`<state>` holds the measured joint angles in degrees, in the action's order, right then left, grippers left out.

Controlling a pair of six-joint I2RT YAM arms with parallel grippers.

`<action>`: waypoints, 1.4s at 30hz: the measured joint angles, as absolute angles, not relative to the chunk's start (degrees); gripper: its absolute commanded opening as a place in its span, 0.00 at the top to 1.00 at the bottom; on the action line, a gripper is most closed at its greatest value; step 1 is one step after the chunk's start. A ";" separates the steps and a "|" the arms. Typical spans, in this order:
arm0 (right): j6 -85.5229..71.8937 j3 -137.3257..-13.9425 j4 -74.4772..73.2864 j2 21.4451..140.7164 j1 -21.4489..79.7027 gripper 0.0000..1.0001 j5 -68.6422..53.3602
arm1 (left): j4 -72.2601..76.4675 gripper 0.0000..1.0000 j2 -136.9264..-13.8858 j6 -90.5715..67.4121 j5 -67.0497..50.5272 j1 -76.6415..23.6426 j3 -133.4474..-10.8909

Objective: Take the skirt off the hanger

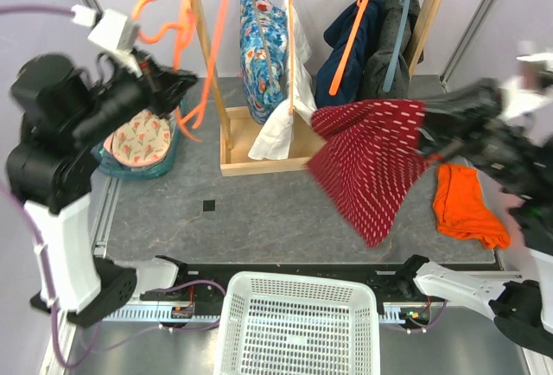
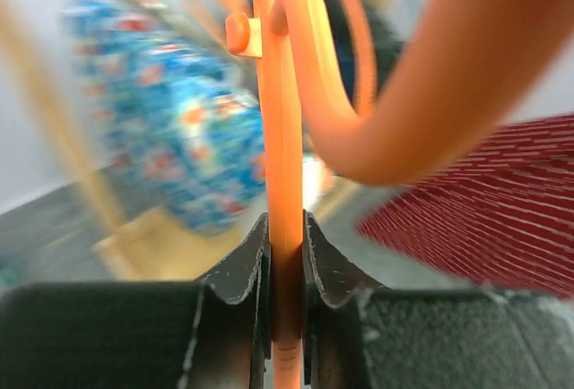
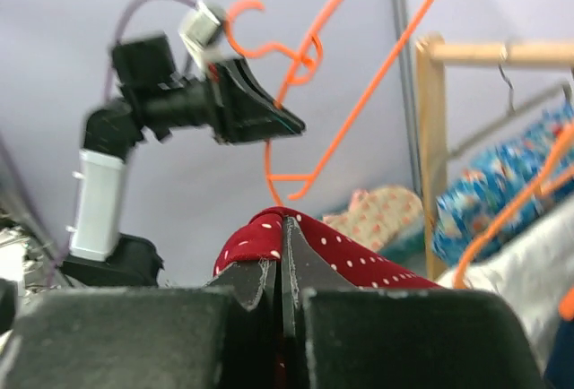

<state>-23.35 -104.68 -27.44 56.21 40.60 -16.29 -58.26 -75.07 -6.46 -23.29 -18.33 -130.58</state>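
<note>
My left gripper (image 2: 285, 268) is clamped on a shoulder arm of the hanger (image 2: 280, 138). In the left wrist view the shoulder arm rises from between the closed fingers (image 2: 240, 272), and a thick orange hook curls off to the right just above them. From overhead, that gripper (image 1: 183, 81) is raised high on the left, with the hanger (image 1: 186, 34) above and just beyond it.

My right gripper (image 3: 282, 259) is pinched shut on a fold of the skirt (image 3: 359, 263). The red dotted cloth bulges up right at the fingertips. In the top view the skirt (image 1: 367, 163) hangs down and to the left of that gripper (image 1: 429, 133), with its hem off the table. It is well apart from the hanger and touches no part of it that I can see.

Beyond the skirt stands a wooden rack (image 1: 212, 64) carrying a blue floral garment (image 1: 262, 51) and dark clothes on other hangers. An orange cloth (image 1: 467, 206) lies on the table below the right gripper. A white basket (image 1: 294, 323) sits at the near edge between the arm bases.
</note>
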 measured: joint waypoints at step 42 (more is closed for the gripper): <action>-41.78 -98.91 -19.46 50.70 25.93 1.00 -39.27 | -65.10 0.98 -65.34 2.09 -5.45 -18.33 -98.67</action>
